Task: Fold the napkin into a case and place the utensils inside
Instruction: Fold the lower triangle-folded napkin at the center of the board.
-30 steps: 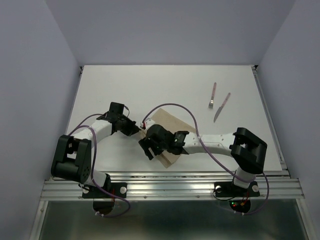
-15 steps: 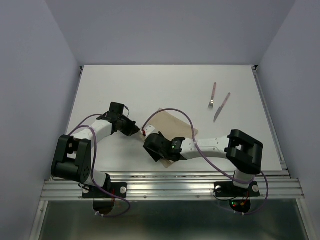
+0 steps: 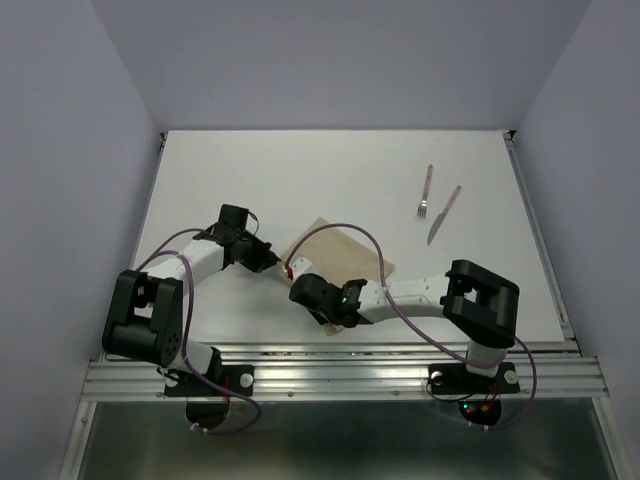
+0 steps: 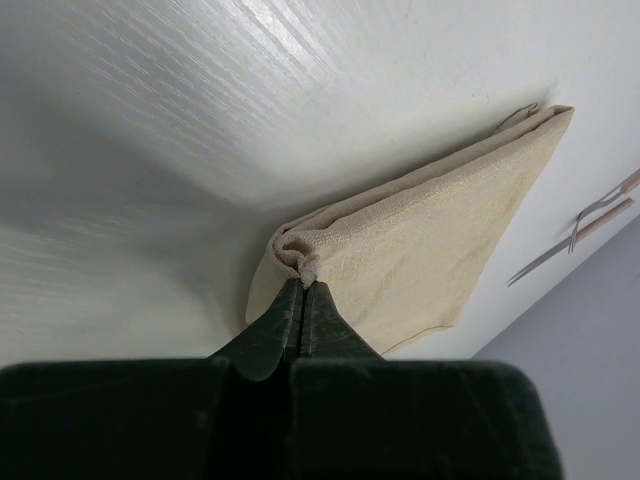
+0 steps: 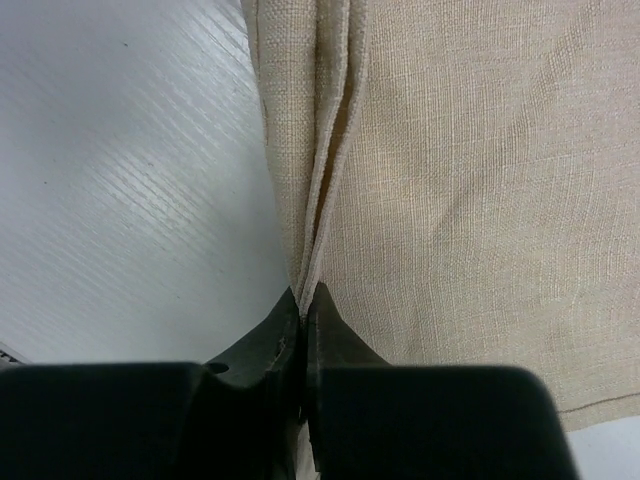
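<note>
The left gripper (image 4: 303,287) pinches the napkin's (image 4: 420,230) corner; the right gripper (image 5: 304,298) clamps its folded edge; fork (image 3: 427,190) and knife (image 3: 445,214) lie well apart from it.

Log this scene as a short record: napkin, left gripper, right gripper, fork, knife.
napkin: tan cloth, folded in layers, on the table close to the arms
left gripper: shut on a bunched corner of the napkin
right gripper: shut on the napkin's layered edge
fork: far right of the table, apart from the napkin
knife: beside the fork, on its right
</note>
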Motion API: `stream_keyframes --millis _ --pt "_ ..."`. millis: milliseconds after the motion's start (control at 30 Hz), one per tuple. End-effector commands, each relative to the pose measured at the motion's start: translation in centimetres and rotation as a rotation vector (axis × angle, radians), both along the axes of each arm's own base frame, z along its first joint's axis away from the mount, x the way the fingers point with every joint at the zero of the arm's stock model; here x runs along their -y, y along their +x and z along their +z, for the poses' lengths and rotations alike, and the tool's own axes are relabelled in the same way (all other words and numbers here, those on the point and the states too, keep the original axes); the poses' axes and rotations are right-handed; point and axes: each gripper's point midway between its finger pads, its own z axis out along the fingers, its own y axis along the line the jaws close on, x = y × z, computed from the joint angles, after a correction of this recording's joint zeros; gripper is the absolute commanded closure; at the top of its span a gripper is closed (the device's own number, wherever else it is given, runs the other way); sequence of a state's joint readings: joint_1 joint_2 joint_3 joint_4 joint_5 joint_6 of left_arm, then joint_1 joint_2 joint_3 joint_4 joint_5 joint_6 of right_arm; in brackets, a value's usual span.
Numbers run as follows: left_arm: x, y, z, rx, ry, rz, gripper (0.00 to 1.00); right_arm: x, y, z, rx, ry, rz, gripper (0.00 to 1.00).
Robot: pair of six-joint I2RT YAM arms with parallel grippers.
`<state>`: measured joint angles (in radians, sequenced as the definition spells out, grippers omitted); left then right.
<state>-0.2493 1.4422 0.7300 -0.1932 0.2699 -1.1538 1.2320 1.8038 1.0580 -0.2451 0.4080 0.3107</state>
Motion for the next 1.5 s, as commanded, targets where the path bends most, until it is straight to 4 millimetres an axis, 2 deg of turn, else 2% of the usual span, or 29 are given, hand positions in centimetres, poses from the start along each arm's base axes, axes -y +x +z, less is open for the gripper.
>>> stream_keyframes --millis 0,200,400,433,467,600,767,867,900,933,1000,1100,1333,1400,1433,1467 --pt "-0.3 0.6 1.6 0.038 0.020 0.017 1.00 -1.0 0.1 0.7 0.023 0.054 -0.005 0.99" --pt "-1.2 0.6 2.0 0.036 0.062 0.035 1.00 -2.7 -1.2 2.4 -0.032 0.144 0.072 0.99" --pt "-2.6 0.5 2.9 0.023 0.120 0.061 1.00 -5.3 -3.6 4.5 -0.188 0.293 0.167 0.99" --pt "-2.8 0.5 2.9 0.024 0.126 0.064 1.00 -5.4 -3.3 4.8 -0.210 0.321 0.165 0.99" --pt "-2.9 0.4 3.1 0.017 0.131 0.067 1.00 -5.9 -4.1 5.1 -0.267 0.352 0.198 0.99" --pt "-3.5 0.4 3.5 0.011 0.152 0.081 1.00 -6.8 -4.6 6.4 -0.393 0.474 0.216 0.99" --pt "-4.0 0.3 3.6 -0.017 0.186 0.091 1.00 -6.6 -4.2 7.3 -0.551 0.596 0.235 0.99" --pt "-4.1 0.5 3.7 -0.031 0.200 0.094 1.00 -6.3 -4.6 7.1 -0.645 0.651 0.244 0.99" --pt "-4.3 0.6 3.8 -0.031 0.207 0.100 1.00 -6.3 -4.0 7.5 -0.659 0.687 0.232 0.99" --pt "-4.4 0.8 4.2 -0.035 0.217 0.103 1.00 -6.0 -4.6 7.3 -0.700 0.698 0.246 0.99" --pt "-4.5 1.0 4.2 -0.056 0.233 0.102 1.00 -5.9 -4.2 7.0 -0.740 0.728 0.224 0.99" --pt "-4.6 1.3 4.3 -0.081 0.253 0.101 1.00 -5.7 -4.7 6.6 -0.820 0.764 0.225 0.99" --pt "-3.9 1.7 4.5 -0.121 0.281 0.093 1.00 -4.8 -4.2 5.0 -0.922 0.809 0.165 0.99" --pt "-4.1 2.0 4.5 -0.159 0.334 0.091 1.00 -4.5 -4.0 4.8 -0.938 0.813 0.155 0.99" --pt "-4.4 1.1 4.2 -0.208 0.371 0.083 1.00 -4.4 -4.2 4.3 -0.948 0.808 0.146 0.99" --pt "-4.2 1.7 4.7 -0.207 0.378 0.080 1.00 -4.4 -4.2 4.2 -0.949 0.806 0.146 0.99"
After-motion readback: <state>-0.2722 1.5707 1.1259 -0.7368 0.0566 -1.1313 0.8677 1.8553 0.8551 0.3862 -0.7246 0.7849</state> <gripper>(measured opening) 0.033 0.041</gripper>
